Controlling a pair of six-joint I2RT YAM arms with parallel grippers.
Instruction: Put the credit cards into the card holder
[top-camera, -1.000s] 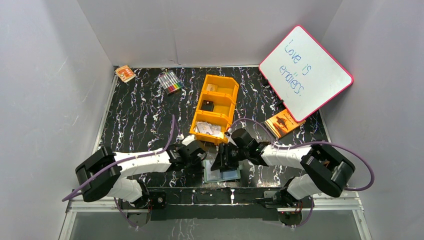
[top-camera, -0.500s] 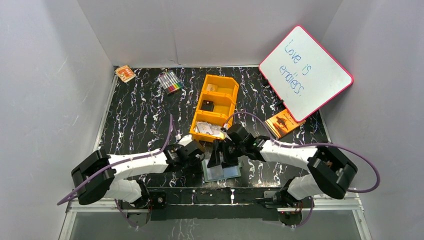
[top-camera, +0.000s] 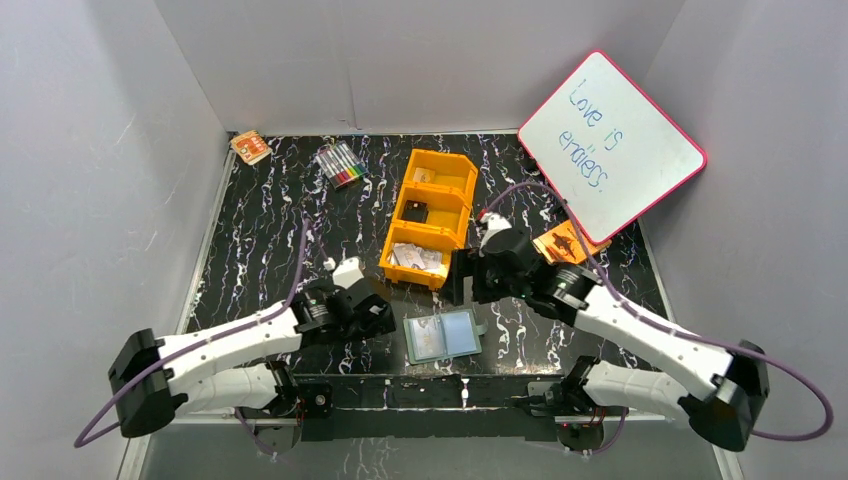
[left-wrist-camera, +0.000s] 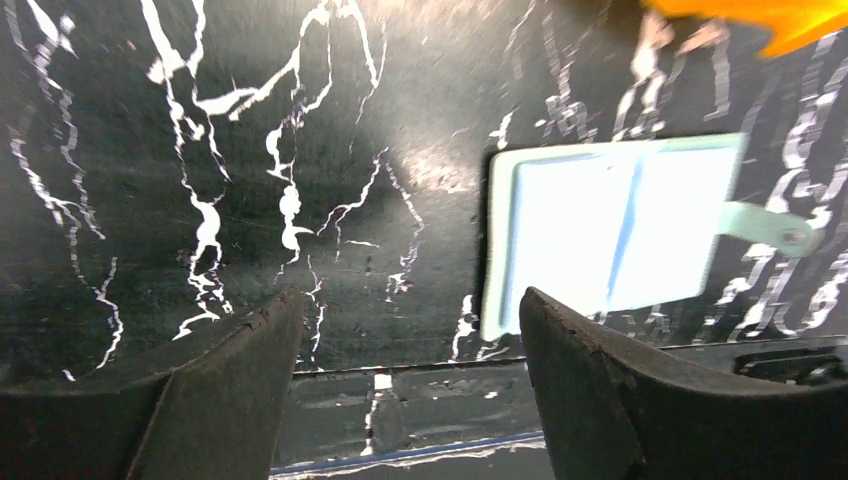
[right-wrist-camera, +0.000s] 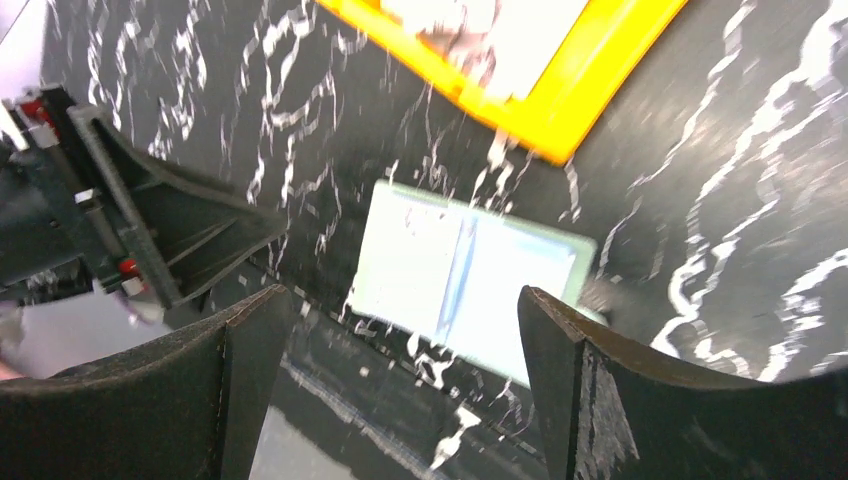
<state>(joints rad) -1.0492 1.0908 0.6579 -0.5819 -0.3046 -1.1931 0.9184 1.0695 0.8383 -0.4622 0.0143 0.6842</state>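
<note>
The card holder lies open and flat near the table's front edge, pale inner side up, with its snap tab at the right. Faint print shows on its left half. Pale credit cards lie in the near compartment of the orange tray. My left gripper hovers left of the card holder, open and empty; in its wrist view the gripper has the card holder off to the right. My right gripper is open and empty above the tray's near right corner; in the right wrist view the gripper looks down on the card holder.
A pink-framed whiteboard leans at the back right, with an orange booklet under its lower edge. A pack of markers and a small orange box lie at the back left. The tray's middle compartment holds a small black item.
Both grippers have opened and drawn off the card holder. The left one moved left; the right one rose and pulled back toward the tray. The card holder now lies uncovered.
</note>
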